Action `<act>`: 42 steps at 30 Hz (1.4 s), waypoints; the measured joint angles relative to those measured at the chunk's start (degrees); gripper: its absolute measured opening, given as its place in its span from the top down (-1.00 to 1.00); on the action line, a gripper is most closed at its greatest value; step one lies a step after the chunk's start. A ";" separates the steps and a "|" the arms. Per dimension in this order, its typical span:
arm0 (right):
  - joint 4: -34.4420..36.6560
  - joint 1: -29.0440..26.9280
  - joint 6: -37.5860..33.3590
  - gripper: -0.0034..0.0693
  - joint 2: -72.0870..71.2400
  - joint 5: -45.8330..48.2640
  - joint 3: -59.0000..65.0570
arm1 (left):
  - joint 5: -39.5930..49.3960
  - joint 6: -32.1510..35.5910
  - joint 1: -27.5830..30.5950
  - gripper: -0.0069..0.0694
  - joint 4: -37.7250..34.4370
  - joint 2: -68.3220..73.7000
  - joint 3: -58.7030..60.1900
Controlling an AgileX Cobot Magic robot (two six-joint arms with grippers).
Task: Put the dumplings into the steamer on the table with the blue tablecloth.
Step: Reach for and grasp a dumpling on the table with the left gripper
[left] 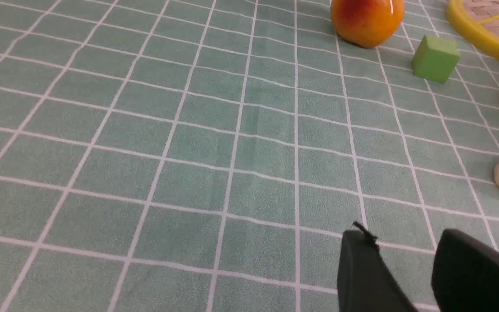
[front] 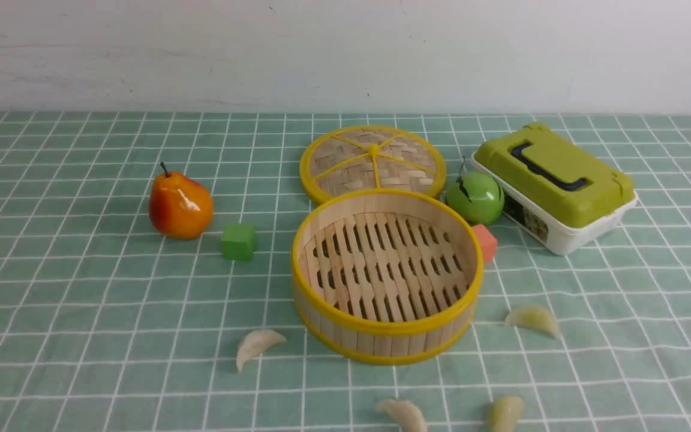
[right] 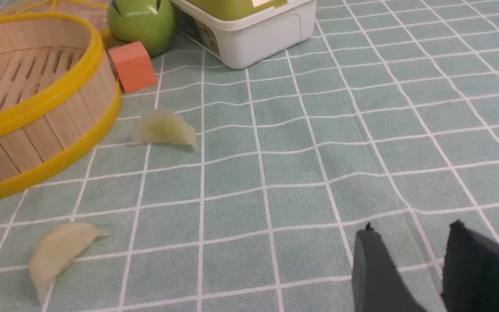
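Steamer basket (front: 386, 324) open mid-desk (front: 111, 384), lid off behind, prob. for easy loading. Dumplings (front: 258, 346) loose on cloth around front/sides, none in yet. L claw (left: 390, 234) + R claw (right: 409, 229) both open, empty.

Both hands, left (left: 399, 234) and right (right: 412, 229), have parted fingers.
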 joint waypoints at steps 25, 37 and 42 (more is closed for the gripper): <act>-0.05 0.00 0.00 0.25 0.00 0.00 0.00 | 0.00 0.00 0.00 0.20 0.00 0.00 0.00; -1.43 0.00 0.00 0.25 0.00 0.00 0.00 | 0.00 0.00 0.00 0.20 0.00 0.00 0.00; -1.69 0.00 0.00 0.25 0.00 0.00 0.00 | 0.00 0.00 0.00 0.20 0.00 0.00 0.00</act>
